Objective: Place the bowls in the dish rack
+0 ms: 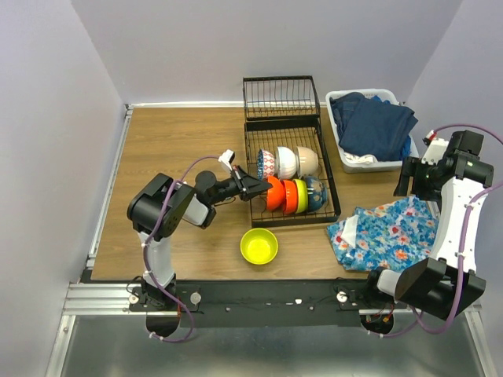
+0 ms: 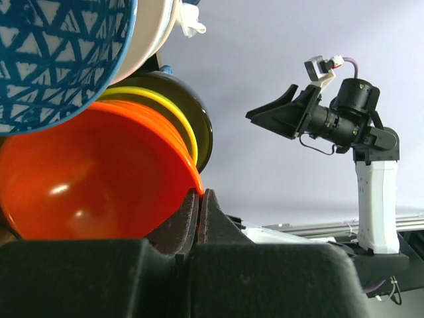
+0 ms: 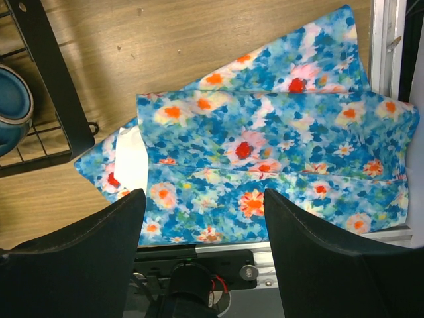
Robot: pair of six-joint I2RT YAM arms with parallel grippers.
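Presently our left gripper is pinched shut on the rim of an orange bowl. That bowl stands on edge at the front left of the rack, touching a second orange bowl. Past those we see a yellow-green bowl and a blue bowl. A lime bowl sits upright on the table, near the rack. Our right gripper hangs with fingers apart over a floral cloth.

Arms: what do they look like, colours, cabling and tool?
The left arm and right arm share white link shells, black joint housings and looping purple cables. The left tool and right tool have broad matte black fingers.
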